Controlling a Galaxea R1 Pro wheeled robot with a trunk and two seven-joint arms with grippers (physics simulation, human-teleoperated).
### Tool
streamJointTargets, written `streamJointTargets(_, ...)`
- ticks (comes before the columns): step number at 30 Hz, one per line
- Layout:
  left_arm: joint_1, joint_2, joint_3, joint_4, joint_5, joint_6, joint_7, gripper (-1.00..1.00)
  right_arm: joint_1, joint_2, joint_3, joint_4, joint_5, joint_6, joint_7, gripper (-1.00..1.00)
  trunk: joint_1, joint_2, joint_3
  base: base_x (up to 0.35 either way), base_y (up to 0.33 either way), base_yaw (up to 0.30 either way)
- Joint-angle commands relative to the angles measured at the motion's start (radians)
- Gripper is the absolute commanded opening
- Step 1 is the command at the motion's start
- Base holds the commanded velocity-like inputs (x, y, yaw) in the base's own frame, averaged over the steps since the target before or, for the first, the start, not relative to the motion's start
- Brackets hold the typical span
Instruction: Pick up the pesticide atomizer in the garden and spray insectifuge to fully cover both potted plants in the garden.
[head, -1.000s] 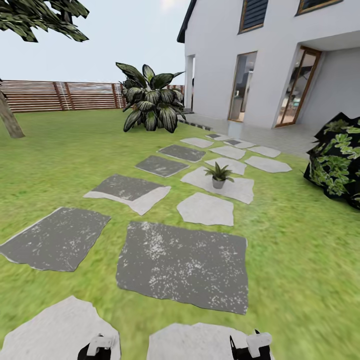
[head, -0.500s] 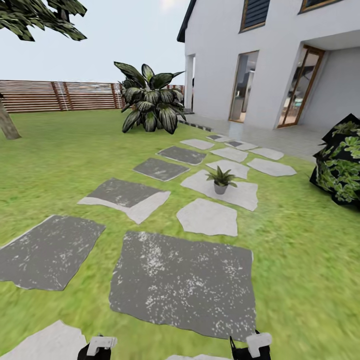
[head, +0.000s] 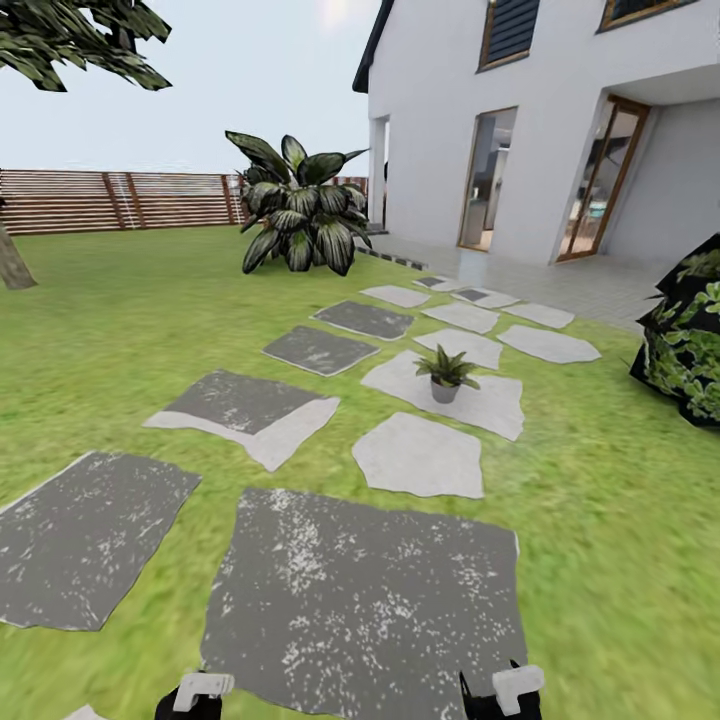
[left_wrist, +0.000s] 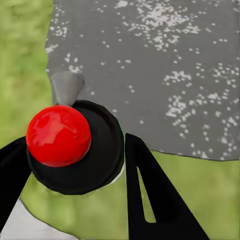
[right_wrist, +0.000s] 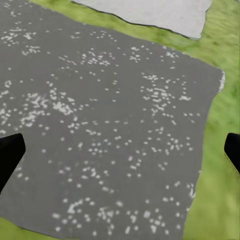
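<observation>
In the left wrist view my left gripper (left_wrist: 70, 147) is shut on the pesticide atomizer (left_wrist: 95, 160), a dark round body with a glossy red tip (left_wrist: 58, 135) facing the camera. It hangs over the edge of a dark stepping stone (left_wrist: 165, 65) and grass. My right gripper (right_wrist: 120, 150) is open with nothing between its fingers, above the same kind of dark speckled stone (right_wrist: 100, 115). One potted plant (head: 445, 370), a small green rosette in a grey pot, stands ahead on a pale stone (head: 490, 400). No whitish specks show on its leaves from here. Both wrists (head: 200, 693) (head: 505, 690) peek in at the head view's lower edge.
Stepping stones run across the lawn (head: 100, 330) toward a white house (head: 520, 130). A big dark striped-leaf plant (head: 300, 210) stands by the wooden fence (head: 110, 198). A boxy leafy shrub (head: 690, 340) is at the right, and a tree trunk (head: 12, 262) at the far left.
The whole head view has shifted: the stones have slid toward me and the near pale stones have dropped out of view, so the camera has moved forward. The potted plant looks slightly closer.
</observation>
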Motion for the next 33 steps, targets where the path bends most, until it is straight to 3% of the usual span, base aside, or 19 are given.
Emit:
streamJointTargets(1,-0.001,0.000,-0.008,0.001,0.010,-0.004,0.000,-1.00,-0.001,0.000,-0.008,0.001,0.011,-0.003,-0.004,1.00,0.001,0.000,-0.001,0.339,0.000,0.000)
streamJointTargets(33,-0.001,0.001,-0.008,-0.001,0.011,-0.004,-0.002,-1.00,-0.001,-0.003,-0.009,-0.039,0.010,-0.004,-0.004,1.00,0.001,0.000,-0.001,0.339,0.000,0.000)
